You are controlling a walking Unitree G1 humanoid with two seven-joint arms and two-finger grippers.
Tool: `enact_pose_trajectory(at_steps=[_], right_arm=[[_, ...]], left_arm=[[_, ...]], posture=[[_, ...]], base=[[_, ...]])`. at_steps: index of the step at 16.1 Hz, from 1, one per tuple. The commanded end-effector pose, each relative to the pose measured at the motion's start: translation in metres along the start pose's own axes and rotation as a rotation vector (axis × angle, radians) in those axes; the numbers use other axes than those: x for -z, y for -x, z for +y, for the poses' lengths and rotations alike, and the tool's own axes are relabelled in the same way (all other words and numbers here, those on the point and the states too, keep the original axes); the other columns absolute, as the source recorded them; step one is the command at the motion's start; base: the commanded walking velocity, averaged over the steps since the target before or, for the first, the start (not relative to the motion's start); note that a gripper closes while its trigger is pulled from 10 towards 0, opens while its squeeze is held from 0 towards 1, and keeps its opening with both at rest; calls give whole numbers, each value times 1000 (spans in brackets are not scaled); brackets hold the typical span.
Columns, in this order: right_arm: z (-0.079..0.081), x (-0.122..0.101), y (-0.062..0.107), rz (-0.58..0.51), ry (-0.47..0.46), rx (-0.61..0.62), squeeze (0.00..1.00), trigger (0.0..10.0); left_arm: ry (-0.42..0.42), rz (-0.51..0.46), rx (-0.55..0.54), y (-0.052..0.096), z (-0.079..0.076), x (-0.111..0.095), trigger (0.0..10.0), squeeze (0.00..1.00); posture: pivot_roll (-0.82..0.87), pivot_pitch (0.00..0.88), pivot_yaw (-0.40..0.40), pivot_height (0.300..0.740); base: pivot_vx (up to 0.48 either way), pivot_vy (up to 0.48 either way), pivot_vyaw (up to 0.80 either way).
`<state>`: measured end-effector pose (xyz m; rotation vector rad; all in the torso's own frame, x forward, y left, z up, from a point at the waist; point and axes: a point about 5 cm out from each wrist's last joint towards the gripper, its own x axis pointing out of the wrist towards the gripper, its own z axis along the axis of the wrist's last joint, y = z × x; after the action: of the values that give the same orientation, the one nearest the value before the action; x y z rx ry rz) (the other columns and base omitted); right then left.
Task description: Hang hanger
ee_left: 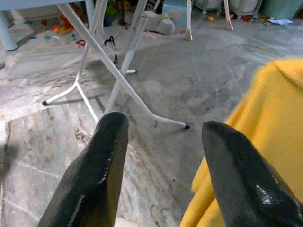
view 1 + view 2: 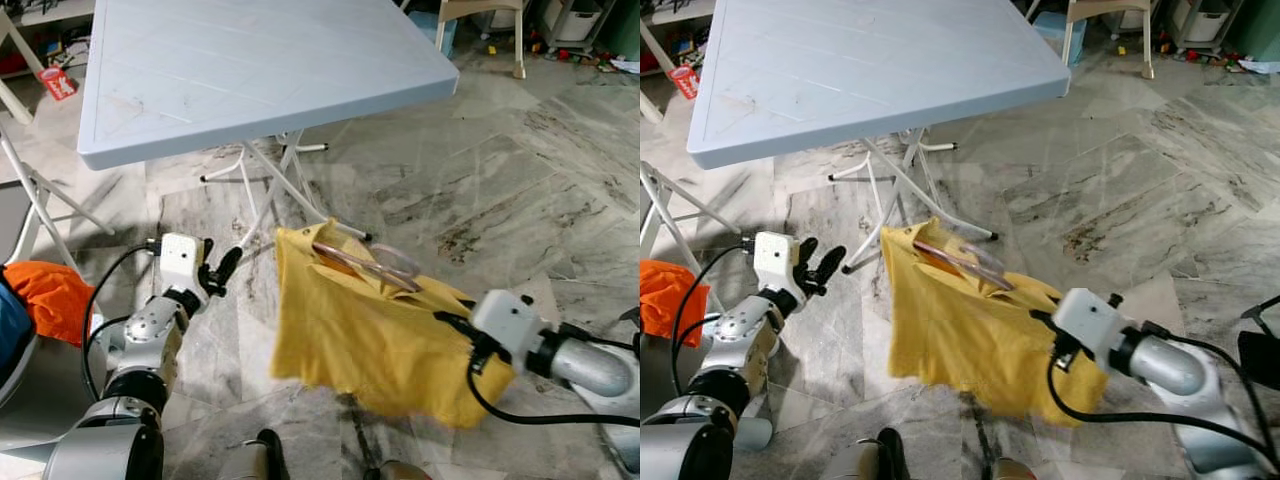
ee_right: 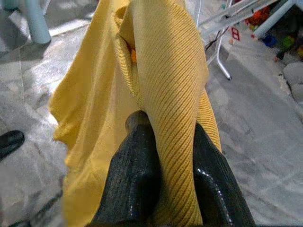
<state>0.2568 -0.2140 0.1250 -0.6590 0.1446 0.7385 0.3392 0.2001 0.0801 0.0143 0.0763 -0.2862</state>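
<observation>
Right gripper point(image 3: 163, 156) pinches the yellow shirt point(image 2: 370, 335), a clear hanger point(image 2: 368, 264), seemingly, tucked in its collar; left gripper point(image 1: 163, 142) gapes wide just beside it, below the folding table point(image 2: 250, 70).

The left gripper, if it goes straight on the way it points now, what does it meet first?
Probably the white table leg, judging from the left wrist view; depth is unclear. The left gripper is open, the yellow shirt just beside its line.

The floor point(image 2: 500, 180) is grey veined marble tile. On it stands a pale blue folding surface point(image 2: 250, 70) on white crossed legs point(image 2: 262, 190). A white chair leg point(image 2: 519, 40) rests on the floor beyond the surface.
</observation>
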Motion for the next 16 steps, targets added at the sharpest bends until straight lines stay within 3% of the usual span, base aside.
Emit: enact_pose_trajectory(at_steps=[1, 7, 12, 14, 15, 16], right_arm=[[0, -6, -2, -31, 10, 11, 0, 10000], [7, -24, 0, -106, -27, -76, 0, 10000], [9, -31, 16, -128, -86, -155, 0, 10000], [6, -31, 23, -127, -106, -176, 0, 10000], [4, -32, 26, -127, -113, -181, 0, 10000], [4, -35, 31, -133, -135, -214, 0, 10000]], left_arm=[[-19, 16, 7, 4, 0, 5, 10000, 1000], [45, -14, 46, -9, -34, 7, 10000, 1000], [50, 7, -3, -9, -28, 10, 10000, 1000], [106, 5, 19, -9, -27, 10, 10000, 1000], [136, 0, 62, -9, -30, 10, 10000, 871], [156, -14, 101, -10, -34, 9, 10000, 0]], posture=[[-151, 207, 42, 740], [-170, 198, 37, 740], [-188, 195, 39, 740], [-188, 195, 40, 740], [-187, 194, 41, 740], [-187, 194, 41, 740]], base=[[0, 0, 0], [0, 0, 0], [0, 0, 0], [0, 0, 0], [0, 0, 0], [0, 0, 0]])
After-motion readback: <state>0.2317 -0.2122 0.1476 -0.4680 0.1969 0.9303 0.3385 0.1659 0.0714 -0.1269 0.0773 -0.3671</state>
